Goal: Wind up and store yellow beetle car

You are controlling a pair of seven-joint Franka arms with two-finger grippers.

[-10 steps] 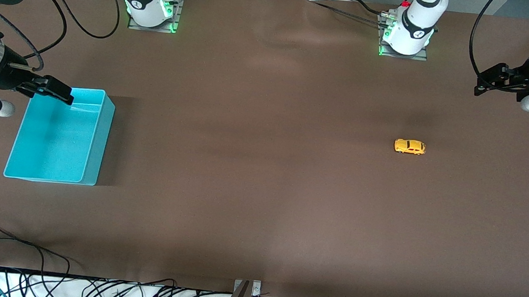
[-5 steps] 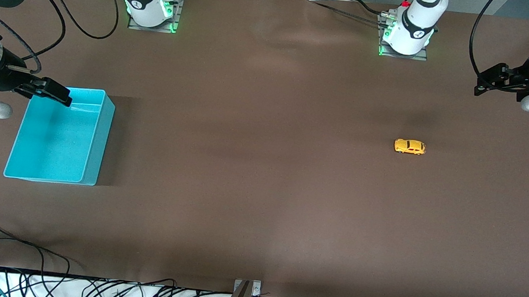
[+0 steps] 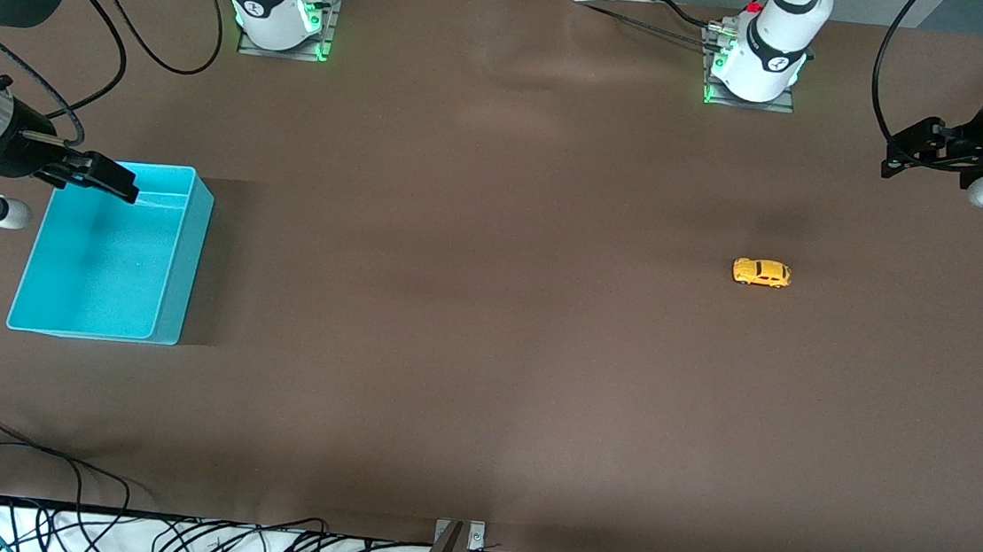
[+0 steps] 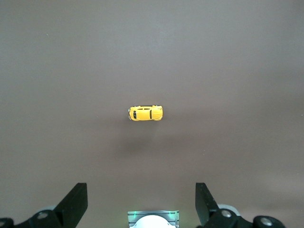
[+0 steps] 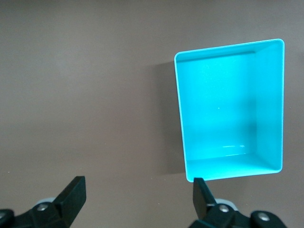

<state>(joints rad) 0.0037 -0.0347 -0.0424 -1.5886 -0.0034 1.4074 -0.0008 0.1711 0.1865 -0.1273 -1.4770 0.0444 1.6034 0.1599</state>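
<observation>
The yellow beetle car (image 3: 760,272) stands on its wheels on the brown table, toward the left arm's end; the left wrist view shows it from above as the car (image 4: 145,113). My left gripper (image 3: 898,160) hangs open and empty high over the table at that end, well apart from the car; in its own view the left gripper (image 4: 141,194) has both fingers spread wide. My right gripper (image 3: 124,184) is open and empty in the air over the rim of the turquoise bin (image 3: 188,285). The right gripper (image 5: 137,190) holds nothing in its wrist view, and the bin (image 5: 228,118) is empty.
The two arm bases (image 3: 283,18) (image 3: 754,68) stand along the table's edge farthest from the front camera. Loose cables (image 3: 37,485) lie along the nearest edge. A metal bracket (image 3: 455,544) sits at the middle of that edge.
The right gripper has shifted slightly over the bin's rim. The car, the bin and the left arm have not moved.
</observation>
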